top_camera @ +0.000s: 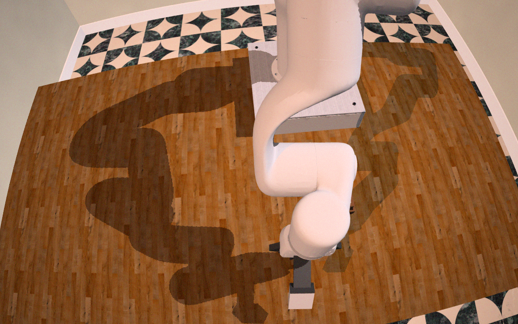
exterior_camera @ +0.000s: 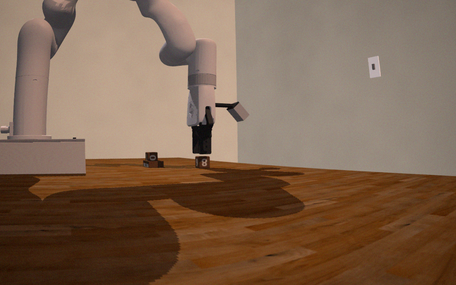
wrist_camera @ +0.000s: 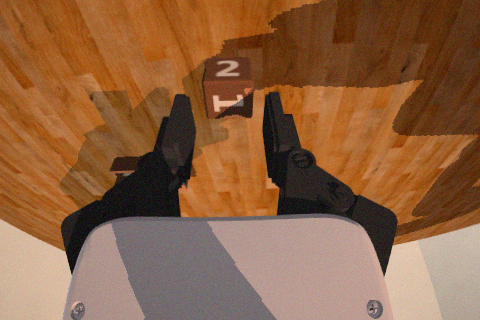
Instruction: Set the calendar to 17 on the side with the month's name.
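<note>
A brown cube (exterior_camera: 202,162) (wrist_camera: 228,88) stands flat on the table. In the wrist view its top shows a 1 lying on its side and another face a 2; the exterior view shows an 8 on a side. My gripper (exterior_camera: 201,153) (wrist_camera: 228,111) is open and empty, pointing down just above this cube, with a small gap. The tray (exterior_camera: 150,164) stands on the table nearer the robot base. The other cube (exterior_camera: 151,156) is at the tray, its 0 facing the exterior camera. In the wrist view my left finger hides most of the tray. The month's name is not readable.
The robot's base block (top_camera: 321,123) (exterior_camera: 31,157) stands on the wooden table (top_camera: 208,181) (exterior_camera: 329,227), on the far side of the tray from the gripper. Arm shadows cross the table. In the top view the arm hides the loose cube and most of the tray.
</note>
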`<control>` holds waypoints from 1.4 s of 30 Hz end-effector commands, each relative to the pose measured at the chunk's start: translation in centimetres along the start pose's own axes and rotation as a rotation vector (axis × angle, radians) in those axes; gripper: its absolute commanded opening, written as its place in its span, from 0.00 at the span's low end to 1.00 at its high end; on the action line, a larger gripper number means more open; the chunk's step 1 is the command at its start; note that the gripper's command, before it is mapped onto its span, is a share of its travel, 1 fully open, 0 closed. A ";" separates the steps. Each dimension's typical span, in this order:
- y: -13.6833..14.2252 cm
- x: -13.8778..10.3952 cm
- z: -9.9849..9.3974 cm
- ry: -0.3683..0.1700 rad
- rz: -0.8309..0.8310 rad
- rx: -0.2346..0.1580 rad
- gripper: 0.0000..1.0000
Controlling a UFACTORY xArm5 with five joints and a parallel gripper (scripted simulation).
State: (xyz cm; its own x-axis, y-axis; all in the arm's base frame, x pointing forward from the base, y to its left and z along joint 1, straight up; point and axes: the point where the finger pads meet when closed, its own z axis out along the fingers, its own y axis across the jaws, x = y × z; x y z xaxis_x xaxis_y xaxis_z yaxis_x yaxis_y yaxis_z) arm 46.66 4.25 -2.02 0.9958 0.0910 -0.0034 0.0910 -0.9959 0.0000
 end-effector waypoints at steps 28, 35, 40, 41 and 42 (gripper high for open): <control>0.0 0.1 -0.1 0.004 0.000 0.000 0.47; 0.0 0.1 -0.1 0.004 0.000 0.000 0.47; 0.0 0.1 -0.1 0.004 0.000 0.000 0.47; 0.0 0.1 -0.1 0.004 0.000 0.000 0.47; 0.0 0.1 -0.1 0.004 0.000 0.000 0.47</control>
State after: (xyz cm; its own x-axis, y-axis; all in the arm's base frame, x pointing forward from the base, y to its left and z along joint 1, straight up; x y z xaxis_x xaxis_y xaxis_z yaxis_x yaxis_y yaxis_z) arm 46.66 4.25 -2.02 0.9958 0.0910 -0.0034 0.0910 -0.9959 0.0000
